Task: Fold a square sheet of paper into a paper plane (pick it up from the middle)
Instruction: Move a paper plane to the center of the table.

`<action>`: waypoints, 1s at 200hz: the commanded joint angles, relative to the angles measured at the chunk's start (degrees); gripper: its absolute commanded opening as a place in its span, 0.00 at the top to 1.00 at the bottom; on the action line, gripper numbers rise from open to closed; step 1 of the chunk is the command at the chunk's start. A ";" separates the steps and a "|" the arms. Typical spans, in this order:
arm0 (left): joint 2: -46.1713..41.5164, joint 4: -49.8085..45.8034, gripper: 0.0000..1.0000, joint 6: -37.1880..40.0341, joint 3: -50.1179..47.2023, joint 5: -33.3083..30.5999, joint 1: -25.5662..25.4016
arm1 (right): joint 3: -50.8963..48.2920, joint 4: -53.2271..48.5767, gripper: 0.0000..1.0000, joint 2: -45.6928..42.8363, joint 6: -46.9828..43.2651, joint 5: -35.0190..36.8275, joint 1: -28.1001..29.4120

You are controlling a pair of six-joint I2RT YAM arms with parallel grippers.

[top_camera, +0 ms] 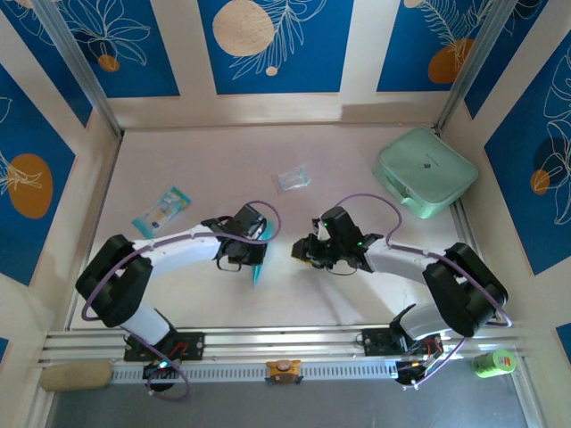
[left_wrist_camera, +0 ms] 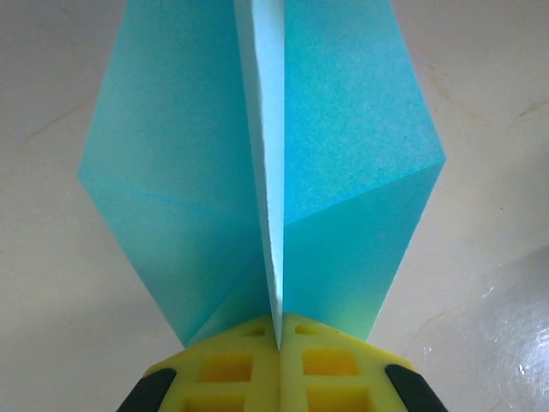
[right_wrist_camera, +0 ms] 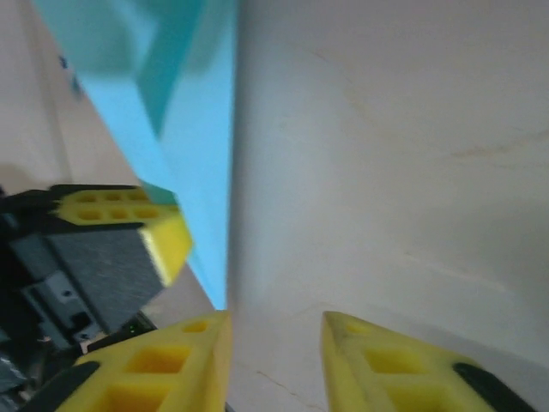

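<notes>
left pincer (left_wrist_camera: 279, 343) pinching paper plane (left_wrist_camera: 343, 172) at its centre crease, holding the fold shut above the counter (left_wrist_camera: 497, 129) | right pincer (right_wrist_camera: 276, 330) spread, seemingly empty, view blurred

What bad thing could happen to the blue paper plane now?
The pointed light-blue paper plane is pinched only at its centre fold by the left gripper, so it might slip or twist. The right gripper, jaws open, sits very close to the paper's edge; a bump there could bend a wing.
</notes>
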 commanded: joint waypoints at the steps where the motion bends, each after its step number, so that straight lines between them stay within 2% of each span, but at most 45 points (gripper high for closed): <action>1: -1.08 0.81 0.97 -0.72 -1.01 1.24 -0.99 | 3.33 3.02 0.63 2.57 1.44 -2.34 0.90; 68: -0.55 1.09 0.96 -0.70 -0.82 1.33 -1.91 | 9.03 5.99 0.60 11.39 4.91 -3.15 1.99; 117: -0.22 1.20 0.94 -0.42 -0.87 1.28 -2.30 | 12.87 2.20 0.60 15.60 4.30 -4.04 1.86; 138: 0.05 1.11 0.94 -0.32 -0.58 1.15 -2.37 | 13.71 0.29 0.66 16.79 3.60 -4.00 1.90; 162: 0.15 0.80 0.92 0.07 -0.23 1.04 -2.50 | 12.86 -0.99 0.78 16.73 3.42 -3.06 1.81; 200: -0.81 1.33 0.84 1.68 0.10 1.79 -2.59 | 11.32 -0.25 0.94 16.23 3.16 -3.86 1.37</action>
